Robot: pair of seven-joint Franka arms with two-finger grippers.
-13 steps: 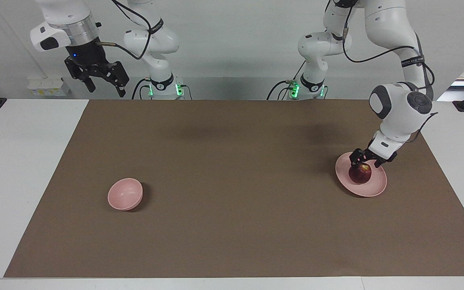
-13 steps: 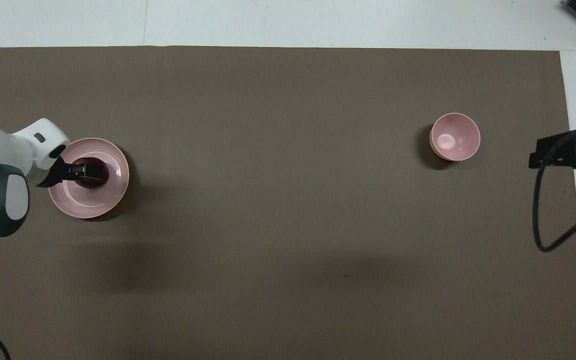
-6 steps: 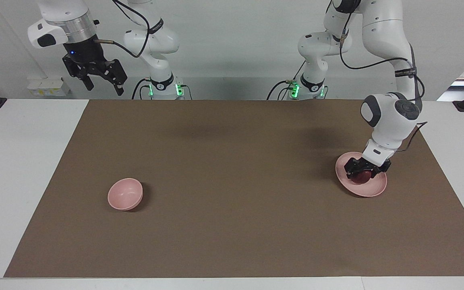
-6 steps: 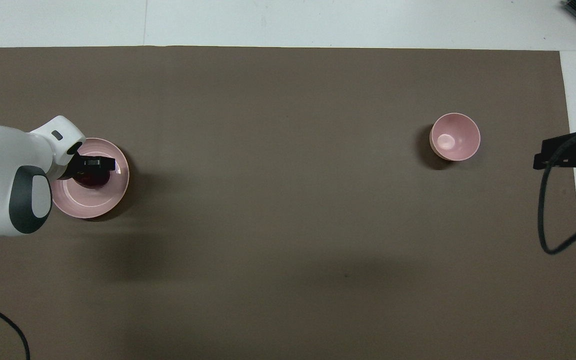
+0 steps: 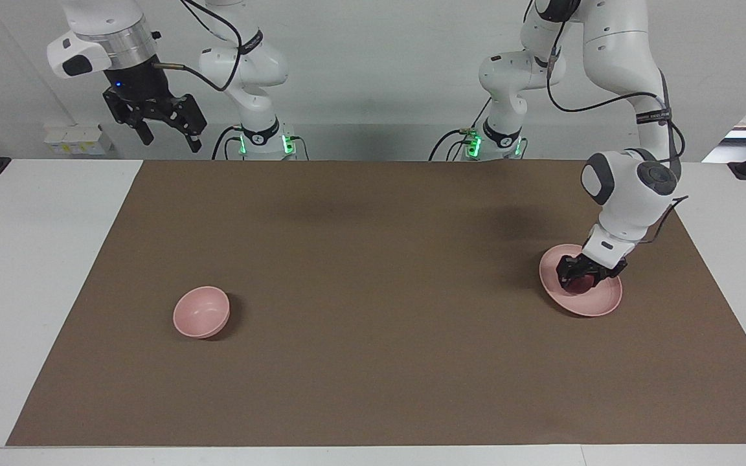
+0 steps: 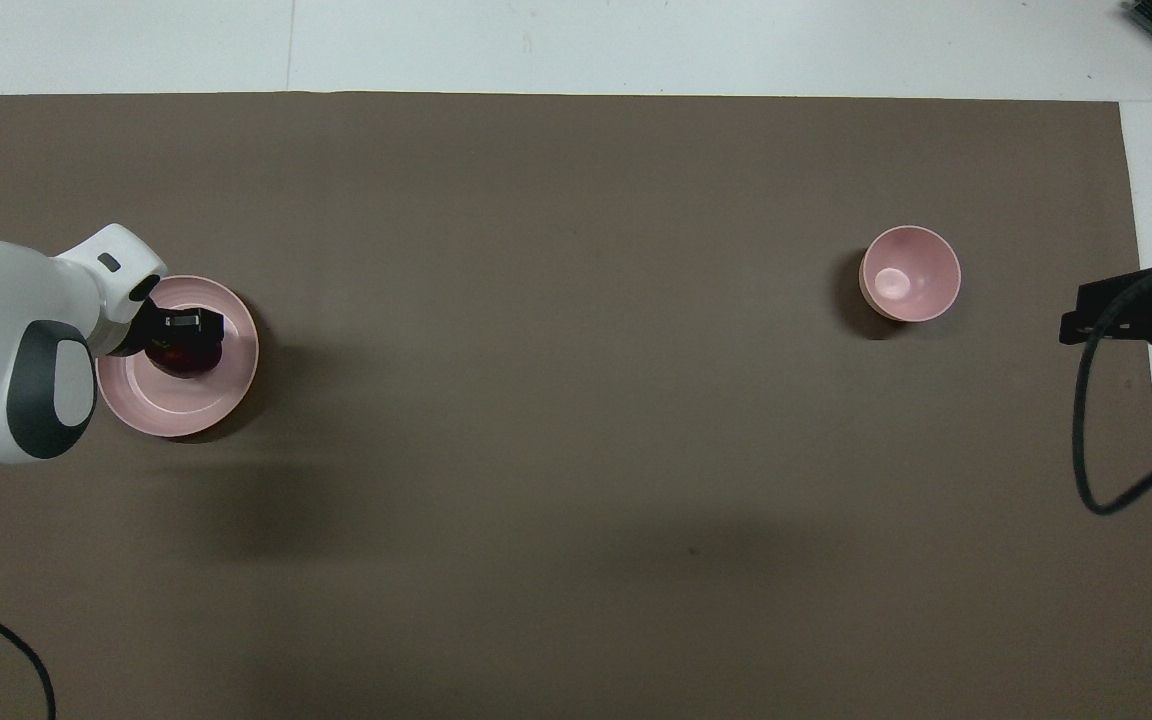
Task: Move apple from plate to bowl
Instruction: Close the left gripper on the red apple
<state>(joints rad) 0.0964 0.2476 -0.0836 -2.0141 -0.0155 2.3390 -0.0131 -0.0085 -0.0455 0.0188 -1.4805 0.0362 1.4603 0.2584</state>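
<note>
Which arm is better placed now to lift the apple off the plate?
The left arm. Its tool is already down on the plate, closed around the apple. The right tool waits open, high above the table's edge, near the bowl's end.

We see even, diffuse lighting from above. Soft, blurred shadows of the arms fall on the brown mat (image 5: 373, 304); a small highlight glints inside the bowl (image 6: 910, 273). Focus is sharp throughout.
</note>
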